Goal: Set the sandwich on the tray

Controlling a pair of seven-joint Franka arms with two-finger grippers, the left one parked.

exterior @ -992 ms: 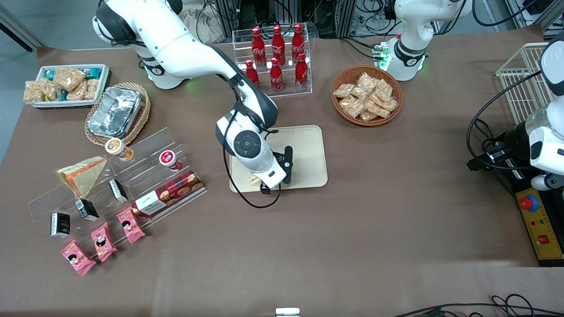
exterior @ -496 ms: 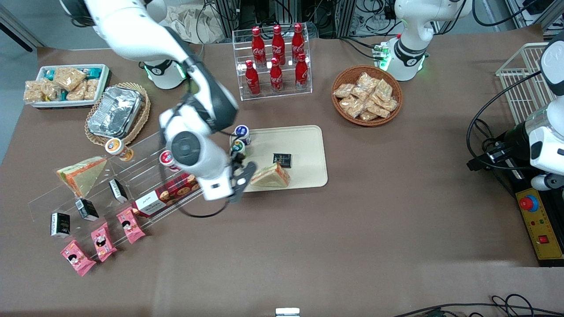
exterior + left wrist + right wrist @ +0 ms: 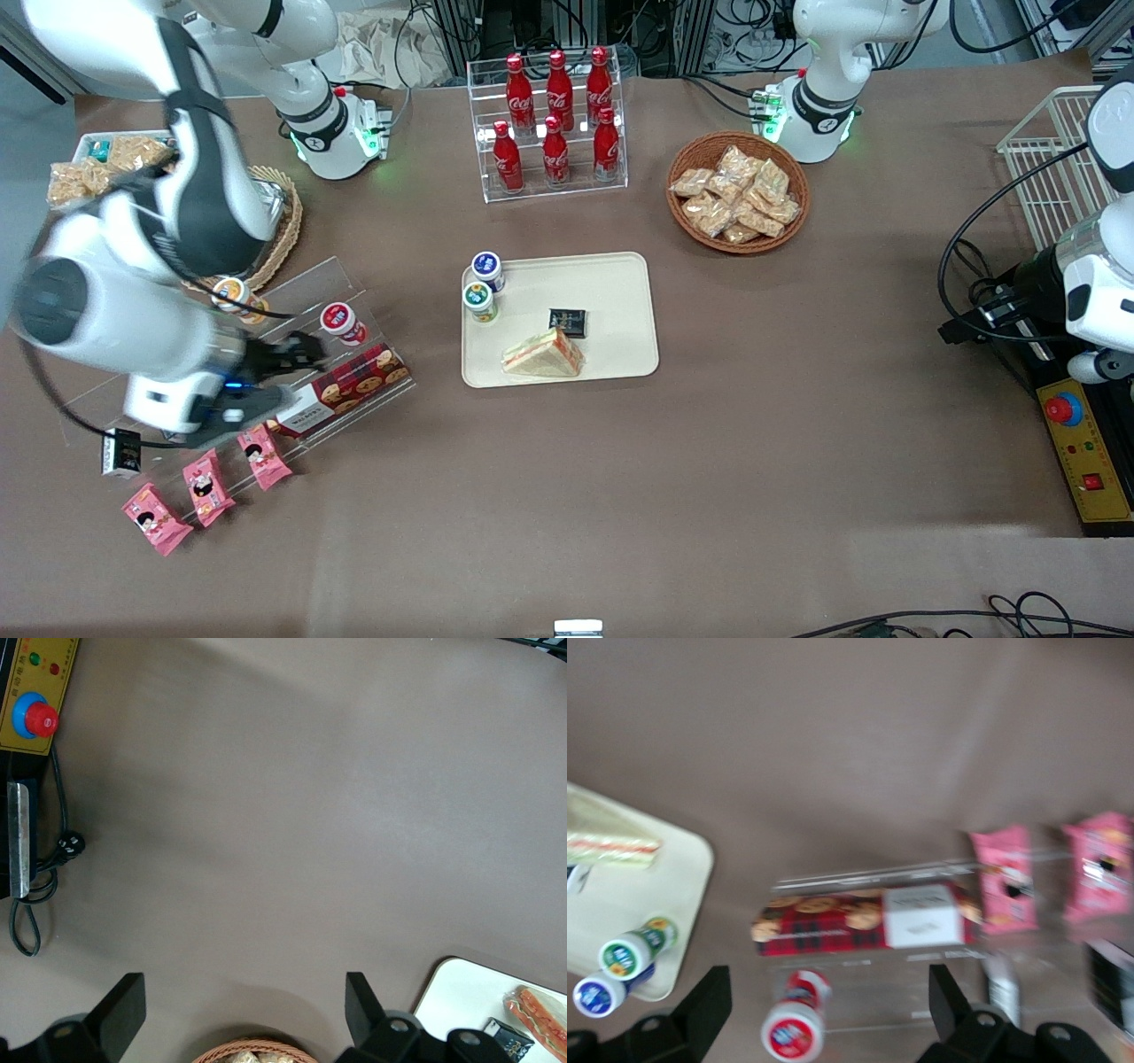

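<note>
The clear-wrapped white-bread sandwich wedge (image 3: 542, 354) is lying on the cream rectangular plastic tray (image 3: 620, 292), apparently delivered; the empty gripper (image 3: 297, 350), fingers apart, is hovering well away above the red cookie box (image 3: 341, 387).

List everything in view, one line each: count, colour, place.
sandwich: one, pale bread, on the tray.
tray: one, cream, mid-table.
small cups: two, blue-lidded and green-lidded, on the tray's edge.
black packet: one, on the tray.
cola bottles: six, red, in a clear rack.
wicker basket: one, brown, filled with snack packs.
red biscuit box: one, on the clear stand.
pink packets: three, at the near edge of the stand.
gripper: open, above the clear stand, holding nothing.
</note>
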